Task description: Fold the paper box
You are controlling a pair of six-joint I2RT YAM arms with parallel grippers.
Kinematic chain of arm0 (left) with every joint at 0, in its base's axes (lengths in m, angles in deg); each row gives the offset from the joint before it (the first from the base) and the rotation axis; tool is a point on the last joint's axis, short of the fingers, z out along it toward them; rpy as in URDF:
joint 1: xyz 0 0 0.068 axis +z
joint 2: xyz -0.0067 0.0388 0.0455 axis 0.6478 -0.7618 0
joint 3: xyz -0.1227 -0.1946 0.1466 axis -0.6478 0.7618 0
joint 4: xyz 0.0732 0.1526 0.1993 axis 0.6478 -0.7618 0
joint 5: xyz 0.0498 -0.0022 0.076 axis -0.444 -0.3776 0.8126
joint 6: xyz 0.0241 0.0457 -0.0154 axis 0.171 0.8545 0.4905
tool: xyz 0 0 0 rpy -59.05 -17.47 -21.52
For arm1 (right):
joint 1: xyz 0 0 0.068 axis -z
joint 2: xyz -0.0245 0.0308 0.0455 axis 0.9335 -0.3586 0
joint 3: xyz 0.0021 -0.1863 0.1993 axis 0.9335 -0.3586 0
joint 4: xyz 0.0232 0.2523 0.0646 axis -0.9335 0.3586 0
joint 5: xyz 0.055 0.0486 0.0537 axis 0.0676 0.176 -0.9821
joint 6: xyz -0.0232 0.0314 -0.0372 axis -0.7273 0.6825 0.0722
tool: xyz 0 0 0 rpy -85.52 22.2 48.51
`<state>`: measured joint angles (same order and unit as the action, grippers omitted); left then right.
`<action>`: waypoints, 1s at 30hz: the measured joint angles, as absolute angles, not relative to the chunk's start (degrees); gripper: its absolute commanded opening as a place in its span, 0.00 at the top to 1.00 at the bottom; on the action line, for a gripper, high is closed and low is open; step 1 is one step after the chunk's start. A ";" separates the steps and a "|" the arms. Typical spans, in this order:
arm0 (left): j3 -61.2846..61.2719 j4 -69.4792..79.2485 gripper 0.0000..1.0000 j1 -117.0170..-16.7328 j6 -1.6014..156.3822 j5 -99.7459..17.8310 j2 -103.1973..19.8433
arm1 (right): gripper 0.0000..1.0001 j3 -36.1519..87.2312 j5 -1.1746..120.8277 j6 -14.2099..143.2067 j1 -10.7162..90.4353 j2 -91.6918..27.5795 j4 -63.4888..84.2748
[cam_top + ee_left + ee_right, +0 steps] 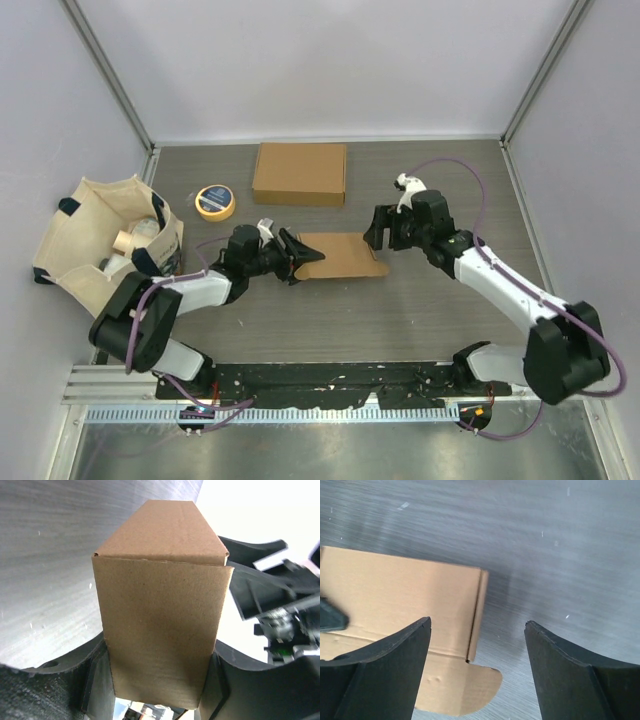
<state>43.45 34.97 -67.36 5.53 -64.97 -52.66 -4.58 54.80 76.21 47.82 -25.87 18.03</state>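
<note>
Top external shot, left to right: canvas bag (100, 240) stuffed with bits, then a yellow tape roll (214, 201). The left arm reaches low across the table (420, 320), and the left gripper (303, 257) has its fingers clamped on the left end of the paper box (345, 258), mid-table. A flat brown carton (300, 173) sits behind it, apart. The right gripper (377, 230) hovers just off the box's right end, fingers spread wide.

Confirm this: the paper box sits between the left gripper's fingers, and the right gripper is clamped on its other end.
Not quite: the right gripper is open, gripping nothing, as the right wrist view shows. The paper box does sit between the left gripper's fingers.
</note>
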 measured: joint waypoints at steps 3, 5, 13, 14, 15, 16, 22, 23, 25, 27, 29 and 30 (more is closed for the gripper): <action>42.47 27.16 1.00 -67.36 4.88 -65.30 -47.50 | 0.14 0.12 62.15 70.09 40.56 -20.08 22.11; 41.84 22.03 1.00 -67.36 3.61 -65.32 -44.07 | 0.13 2.74 64.94 64.78 33.79 -16.84 23.29; 42.54 10.57 1.00 -67.36 -5.86 -68.51 -37.73 | 0.12 3.86 72.13 47.84 8.06 -15.62 25.83; 43.52 10.14 1.00 -67.36 -7.91 -69.36 -37.34 | 0.12 3.29 74.08 46.15 5.31 -16.32 25.79; 44.13 9.61 1.00 -67.36 -9.05 -69.86 -36.95 | 0.12 2.72 75.83 44.91 3.27 -16.78 25.76; 44.98 8.98 1.00 -67.34 -10.36 -70.32 -36.36 | 0.11 1.87 77.84 43.42 0.85 -17.26 25.72; 47.34 5.46 1.00 -66.90 -15.47 -72.49 -29.95 | 0.11 -0.73 84.26 37.67 -4.88 -19.05 25.57; 47.34 5.44 1.00 -66.86 -15.98 -72.99 -29.30 | 0.12 -0.77 85.51 36.95 -5.25 -19.77 25.35; 47.45 5.48 1.00 -66.86 -16.98 -73.38 -28.68 | 0.11 -0.95 87.83 36.23 -5.69 -21.15 24.82; 47.89 5.50 1.00 -66.86 -17.70 -73.78 -28.05 | 0.12 -1.28 91.04 35.12 -6.19 -23.27 23.84; 48.22 5.52 0.99 -66.86 -18.45 -74.17 -27.85 | 0.18 -2.13 93.55 34.05 -6.47 -25.04 22.46; 48.26 5.48 0.95 -66.86 -18.64 -74.28 -27.85 | 0.20 -2.92 95.39 33.48 -6.76 -25.69 21.44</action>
<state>48.26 5.48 -66.86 -18.64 -74.28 -27.85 -2.92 95.39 33.48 -6.76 -25.69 21.44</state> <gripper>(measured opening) 0.565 0.869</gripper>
